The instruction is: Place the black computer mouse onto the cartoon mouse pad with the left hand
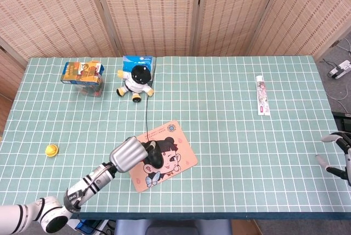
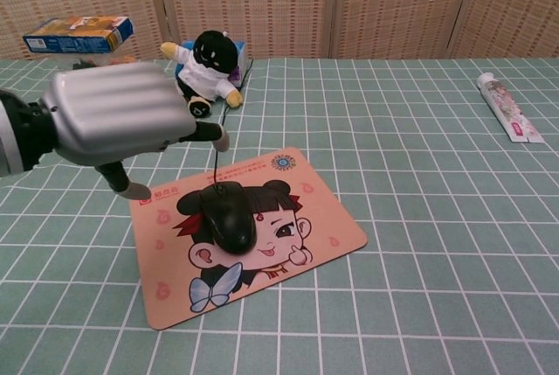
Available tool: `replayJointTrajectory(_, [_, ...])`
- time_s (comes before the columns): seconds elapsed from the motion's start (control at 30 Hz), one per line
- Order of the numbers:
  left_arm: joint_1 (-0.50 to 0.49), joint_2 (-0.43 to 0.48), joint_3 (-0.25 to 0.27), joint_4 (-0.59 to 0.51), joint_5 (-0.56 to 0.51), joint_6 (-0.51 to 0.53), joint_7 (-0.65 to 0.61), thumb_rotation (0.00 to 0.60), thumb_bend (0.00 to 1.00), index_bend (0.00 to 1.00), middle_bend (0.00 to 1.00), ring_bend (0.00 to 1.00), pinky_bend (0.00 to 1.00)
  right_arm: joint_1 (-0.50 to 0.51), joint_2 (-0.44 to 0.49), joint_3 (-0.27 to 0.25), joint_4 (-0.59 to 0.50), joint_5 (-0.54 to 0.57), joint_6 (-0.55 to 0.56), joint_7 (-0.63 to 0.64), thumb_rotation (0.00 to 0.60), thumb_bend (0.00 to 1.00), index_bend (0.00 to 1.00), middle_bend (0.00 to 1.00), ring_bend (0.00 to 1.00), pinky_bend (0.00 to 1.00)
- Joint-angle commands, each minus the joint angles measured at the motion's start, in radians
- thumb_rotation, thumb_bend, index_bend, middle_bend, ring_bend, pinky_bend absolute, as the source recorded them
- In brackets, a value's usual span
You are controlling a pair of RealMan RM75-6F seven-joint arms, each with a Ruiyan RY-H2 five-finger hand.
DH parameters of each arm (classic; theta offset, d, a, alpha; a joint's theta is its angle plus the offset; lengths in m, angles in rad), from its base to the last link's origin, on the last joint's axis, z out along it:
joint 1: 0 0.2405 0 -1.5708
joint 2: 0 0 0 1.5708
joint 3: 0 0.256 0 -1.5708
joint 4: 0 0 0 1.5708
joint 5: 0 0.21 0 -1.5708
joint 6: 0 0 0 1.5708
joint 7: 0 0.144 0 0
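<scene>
The black computer mouse (image 2: 228, 220) lies on the cartoon mouse pad (image 2: 306, 235), over the printed face, with its cord running back across the table. In the head view the mouse (image 1: 155, 153) shows just right of my left hand (image 1: 126, 154). My left hand (image 2: 118, 121) hovers above and left of the mouse, fingers spread and holding nothing. The pad (image 1: 178, 161) lies near the table's front edge. My right hand (image 1: 335, 157) sits at the far right edge, fingers apart and empty.
A plush doll (image 1: 136, 81) leans against a blue box (image 1: 140, 61) at the back. A snack box on a clear container (image 1: 83, 78) stands at the back left. A yellow ball (image 1: 51, 150) lies left, a toothpaste tube (image 1: 262, 95) right.
</scene>
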Motion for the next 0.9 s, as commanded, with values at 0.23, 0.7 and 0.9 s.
replayJointTrajectory(0.23, [0.188, 0.134, 0.073, 0.021, 0.147, 0.27, -0.282, 0.6, 0.14, 0.35, 0.92, 0.97, 1.0, 0.015, -0.016, -0.004, -0.009, 0.009, -0.032, -0.061, 0.6, 0.14, 0.41, 0.4, 0.31, 0.58])
replayJointTrajectory(0.7, [0.41, 0.166, 0.087, 0.149, 0.165, 0.526, -0.55, 0.6, 0.14, 0.25, 0.64, 0.83, 1.0, 0.043, -0.05, -0.011, -0.021, 0.028, -0.09, -0.165, 0.6, 0.15, 0.41, 0.4, 0.31, 0.58])
replayJointTrajectory(0.9, [0.49, 0.151, 0.066, 0.154, 0.108, 0.586, -0.568, 0.6, 0.14, 0.26, 0.39, 0.77, 1.0, 0.06, -0.061, -0.009, -0.017, 0.046, -0.124, -0.194, 0.6, 0.14, 0.41, 0.4, 0.31, 0.58])
